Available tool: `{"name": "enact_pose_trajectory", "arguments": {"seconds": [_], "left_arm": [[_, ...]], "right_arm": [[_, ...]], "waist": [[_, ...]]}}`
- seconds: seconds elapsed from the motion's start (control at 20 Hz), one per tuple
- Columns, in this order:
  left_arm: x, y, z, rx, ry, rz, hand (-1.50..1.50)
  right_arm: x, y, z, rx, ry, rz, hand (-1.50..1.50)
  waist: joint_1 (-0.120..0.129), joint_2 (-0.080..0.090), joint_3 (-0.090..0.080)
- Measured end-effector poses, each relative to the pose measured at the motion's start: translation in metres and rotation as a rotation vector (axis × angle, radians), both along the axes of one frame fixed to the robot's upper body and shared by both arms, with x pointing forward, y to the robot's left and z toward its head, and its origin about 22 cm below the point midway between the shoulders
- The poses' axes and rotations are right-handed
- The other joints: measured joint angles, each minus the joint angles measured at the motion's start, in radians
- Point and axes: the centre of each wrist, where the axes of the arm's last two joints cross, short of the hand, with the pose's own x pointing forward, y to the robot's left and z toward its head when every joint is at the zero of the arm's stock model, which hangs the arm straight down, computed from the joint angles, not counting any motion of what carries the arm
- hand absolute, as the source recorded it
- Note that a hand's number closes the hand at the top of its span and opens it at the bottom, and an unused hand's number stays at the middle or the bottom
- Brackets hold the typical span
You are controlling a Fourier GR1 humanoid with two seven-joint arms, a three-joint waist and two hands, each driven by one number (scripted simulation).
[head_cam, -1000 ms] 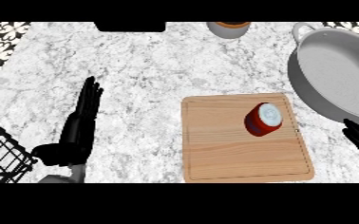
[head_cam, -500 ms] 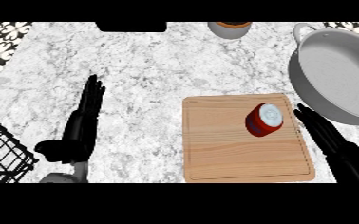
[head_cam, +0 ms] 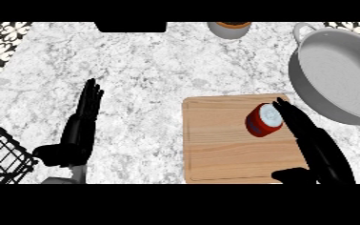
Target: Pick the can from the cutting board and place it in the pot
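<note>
The right hand, fingers straight and holding nothing, lies just right of the red cylindrical can on the wooden cutting board. The grey metal pot, beyond the fingertips, is cut off.

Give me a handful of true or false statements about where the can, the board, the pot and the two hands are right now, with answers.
1. The red can with a pale lid stands on the wooden cutting board. True.
2. The can is already inside the grey metal pot. False: it is on the board, and the pot stands at the counter's right, beyond the board.
3. The right hand has straight fingers just right of the can. True.
4. The left hand is curled round the can. False: it is open, fingers up, over the marble counter far left of the board.
5. The cutting board lies left of the left hand. False: it lies to that hand's right.
</note>
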Motion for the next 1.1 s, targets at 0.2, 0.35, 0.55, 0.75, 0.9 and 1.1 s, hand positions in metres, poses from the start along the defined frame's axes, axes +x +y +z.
{"name": "enact_pose_trajectory", "arguments": {"seconds": [0.2, 0.35, 0.55, 0.75, 0.9, 1.1], "left_arm": [[0.001, -0.005, 0.006, -0.001, -0.004, 0.003, 0.0], [-0.001, -0.002, 0.008, 0.001, -0.008, 0.001, 0.0], [0.003, 0.001, 0.006, 0.002, 0.0, -0.003, 0.0], [-0.002, 0.001, 0.008, 0.001, -0.002, 0.003, 0.0], [-0.003, -0.001, 0.007, 0.002, -0.006, 0.002, 0.0], [-0.003, 0.001, 0.008, -0.002, -0.005, 0.003, 0.0]], "right_arm": [[0.005, -0.001, -0.013, -0.009, 0.003, 0.003, -1.5], [0.011, -0.005, -0.02, -0.021, 0.012, -0.007, -1.5], [0.016, 0.001, -0.028, -0.021, 0.012, -0.009, -1.5], [0.02, 0.012, -0.035, -0.019, 0.006, -0.011, -1.5], [0.025, 0.014, -0.037, -0.036, -0.036, -0.003, 1.5], [0.036, 0.012, -0.038, -0.048, -0.149, -0.01, 1.5]], "waist": [[-0.001, 0.0, 0.0], [-0.002, 0.0, 0.0], [-0.002, -0.001, 0.0], [-0.002, -0.002, -0.002], [-0.002, -0.005, -0.003], [-0.001, -0.005, -0.004]]}}
